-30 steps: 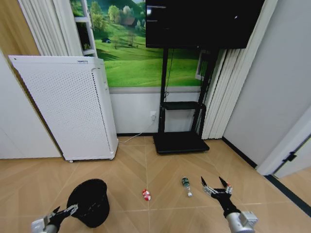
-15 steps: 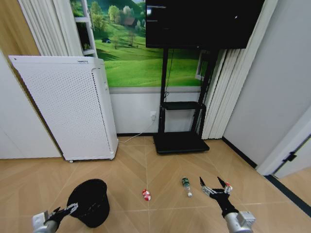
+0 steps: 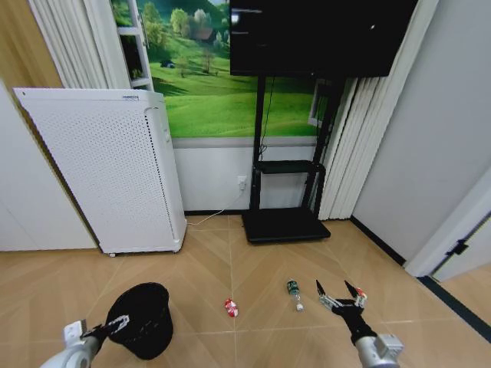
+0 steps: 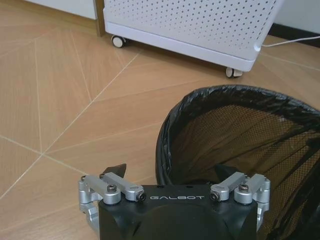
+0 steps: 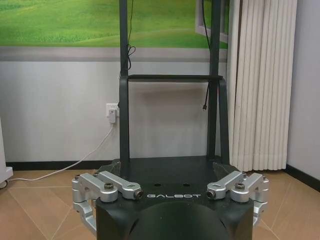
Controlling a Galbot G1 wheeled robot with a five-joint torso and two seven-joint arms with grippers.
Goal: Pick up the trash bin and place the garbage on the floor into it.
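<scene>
The trash bin (image 3: 143, 317), a small black mesh basket lined with a black bag, stands on the wood floor at the lower left. My left gripper (image 3: 112, 327) is at its near left rim. In the left wrist view the gripper (image 4: 170, 171) is open, one fingertip outside the bin's (image 4: 235, 125) wall and the other inside. Three pieces of garbage lie on the floor: a red-and-white wrapper (image 3: 231, 307), a green bottle (image 3: 294, 292) with a white end, and another red-and-white thing partly hidden behind my right gripper. My right gripper (image 3: 336, 291) hovers open just right of the bottle, nothing in it.
A tall white perforated appliance (image 3: 111, 169) on castors (image 4: 118, 42) stands behind the bin. A black TV stand (image 3: 284, 222) sits against the back wall, its base (image 5: 170, 167) straight ahead of my right wrist. White curtains (image 3: 345, 146) hang at the right.
My left gripper has moved forward and right until its fingers reach the bin's rim. The right gripper has barely shifted.
</scene>
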